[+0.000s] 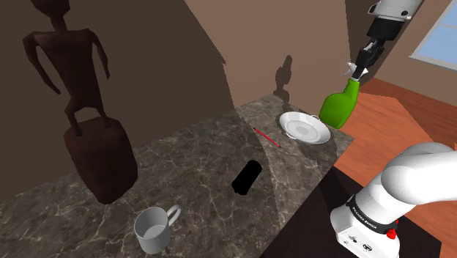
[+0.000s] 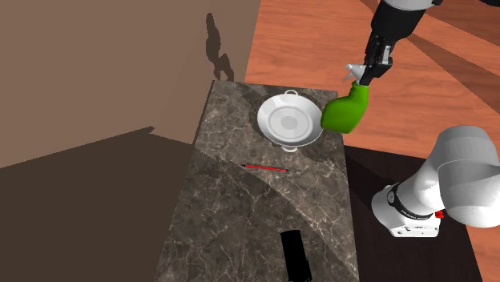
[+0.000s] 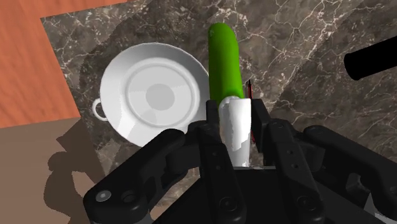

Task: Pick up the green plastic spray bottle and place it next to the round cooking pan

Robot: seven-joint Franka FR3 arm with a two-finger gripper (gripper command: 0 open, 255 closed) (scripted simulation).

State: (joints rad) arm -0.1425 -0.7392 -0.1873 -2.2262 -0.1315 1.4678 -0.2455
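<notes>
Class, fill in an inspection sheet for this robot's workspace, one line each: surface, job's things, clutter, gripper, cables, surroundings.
Surface: dark marbled countertop.
Job's things: green spray bottle with a white head, tilted, beside the white round pan near the counter's edge; whether the bottle touches the counter cannot be told. The pan sits on the counter.
Clutter: grey mug, black cylinder, thin red stick, dark statue, all on the counter.
Gripper: black gripper, fingers clasped on the bottle's white head.
Cables: nothing seen.
Surroundings: brown walls, wooden floor, window.
</notes>
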